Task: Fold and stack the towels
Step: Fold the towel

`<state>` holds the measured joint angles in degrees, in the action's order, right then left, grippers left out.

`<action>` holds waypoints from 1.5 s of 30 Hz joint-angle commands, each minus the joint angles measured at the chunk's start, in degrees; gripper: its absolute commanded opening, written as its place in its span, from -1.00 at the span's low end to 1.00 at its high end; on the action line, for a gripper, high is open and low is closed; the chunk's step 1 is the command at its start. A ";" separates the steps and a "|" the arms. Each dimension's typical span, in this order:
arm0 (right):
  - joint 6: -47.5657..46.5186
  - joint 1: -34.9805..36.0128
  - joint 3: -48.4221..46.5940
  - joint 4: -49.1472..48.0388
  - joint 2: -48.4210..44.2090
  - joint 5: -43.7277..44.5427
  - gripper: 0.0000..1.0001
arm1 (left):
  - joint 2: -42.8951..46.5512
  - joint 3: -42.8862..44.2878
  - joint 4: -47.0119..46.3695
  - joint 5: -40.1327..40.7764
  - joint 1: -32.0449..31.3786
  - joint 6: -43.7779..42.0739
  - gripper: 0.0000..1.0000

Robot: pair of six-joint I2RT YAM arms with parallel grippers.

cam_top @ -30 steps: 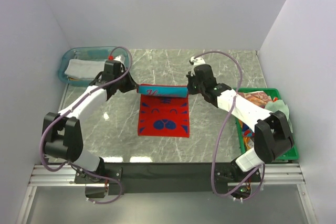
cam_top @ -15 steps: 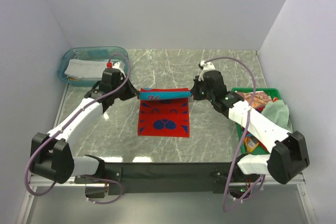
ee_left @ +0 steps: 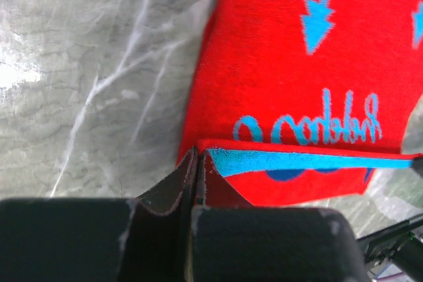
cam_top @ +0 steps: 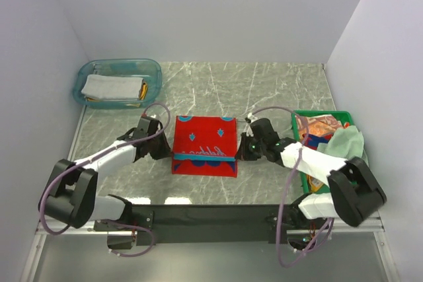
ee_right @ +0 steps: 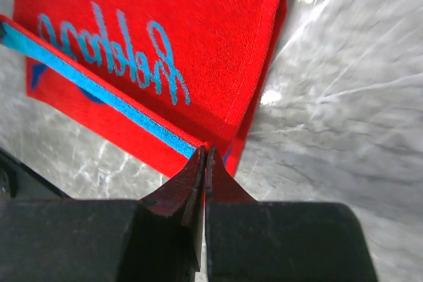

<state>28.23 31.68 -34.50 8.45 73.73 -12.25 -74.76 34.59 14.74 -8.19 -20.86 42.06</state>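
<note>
Currently on the desk (cam_top: 277, 90), a flat slab with a glossy grey marble pattern and white veins: one red towel (cam_top: 204, 138), soft looped cloth, doubled over into a nearly square shape, lying at the middle of the desk towards its near edge, between the two arms. Its top layer carries blue arrow-like marks and blue cursive lettering. One teal stripe (cam_top: 203, 157) runs left to right along the edge of the upper layer, parallel to the near edge of the desk. A thin band of the lower layer shows beyond it. The shape is too close to square to give a long axis. Two pincers, dark and tapering to narrow tips. The left pincer (cam_top: 168, 155) has its fingers pressed together on the near left corner of the red towel, cloth nipped at the tips in the left wrist view. The right pincer (cam_top: 242, 152) is clamped likewise on the near right corner. One tub (cam_top: 153, 69), clear teal plastic with rounded corners, stands at the far left. It holds one folded grey-white towel (cam_top: 109, 86), with an orange edge showing beside it. One crate (cam_top: 303, 166), green plastic and rectangular, stands at the right edge. It holds one crumpled orange-brown towel (cam_top: 322, 125), one pale green towel (cam_top: 347, 142), and further cloth whose count I cannot tell.
</note>
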 commanded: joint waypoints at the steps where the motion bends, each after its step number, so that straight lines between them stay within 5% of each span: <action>1: 2.44 -0.57 0.67 -4.14 4.91 -2.78 -1.00 | -2.14 -1.19 -4.63 1.16 0.03 1.62 -0.99; 11: 1.57 -8.30 -4.78 -4.93 17.31 -2.78 -1.00 | -8.46 -1.81 -9.11 2.74 -0.06 5.04 -0.99; 17: -2.56 -11.46 -14.09 -0.19 20.66 3.54 -1.00 | -13.83 6.18 -6.31 6.41 0.03 4.96 -0.99; 45: -3.80 -12.17 -17.72 6.41 0.45 3.46 -1.00 | 4.18 16.05 7.50 12.58 -2.07 2.40 -0.99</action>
<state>24.84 20.73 -52.77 12.95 77.38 -12.53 -73.56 50.17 18.28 -0.47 -22.85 45.23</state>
